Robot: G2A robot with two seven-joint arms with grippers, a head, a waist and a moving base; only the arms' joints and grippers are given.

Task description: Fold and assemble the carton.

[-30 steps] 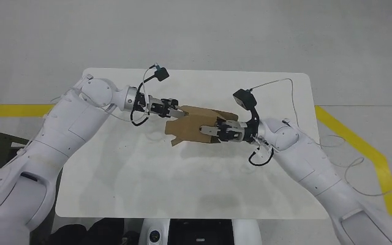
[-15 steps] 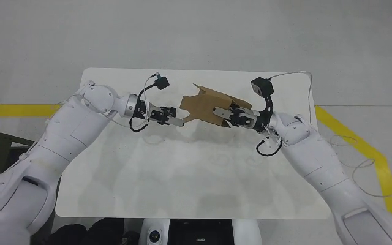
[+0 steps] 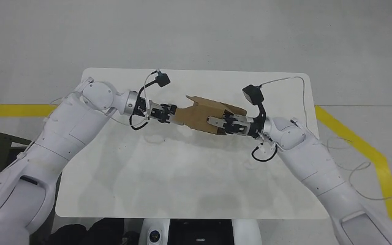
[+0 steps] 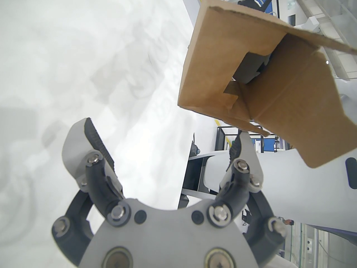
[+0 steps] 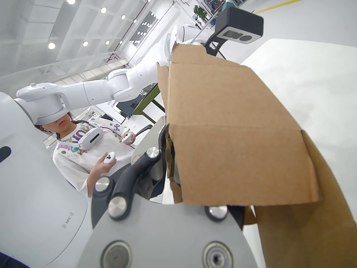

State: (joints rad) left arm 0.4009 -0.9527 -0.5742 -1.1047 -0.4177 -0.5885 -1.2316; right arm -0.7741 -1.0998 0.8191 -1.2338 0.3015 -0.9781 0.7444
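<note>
Carton (image 3: 205, 115) held aloft over middle of white table (image 3: 184, 184), one wall pinched by right gripper (image 3: 215, 125); left gripper (image 3: 176, 115) spread wide, empty, just beside carton's open end. Loose cable (image 3: 288, 82) behind; yellow floor line (image 3: 18, 110) flanking table.

The carton (image 3: 205, 114) hangs over the table (image 3: 184, 184), above its far half and near the middle. It lies crosswise between my two arms. My right fingers (image 5: 150, 157) are at its right end, with one wall pinched between them. My left fingers (image 4: 92, 143) sit just beside its left end, spread apart and facing the open mouth. The near half of the table lies in front of all three.
</note>
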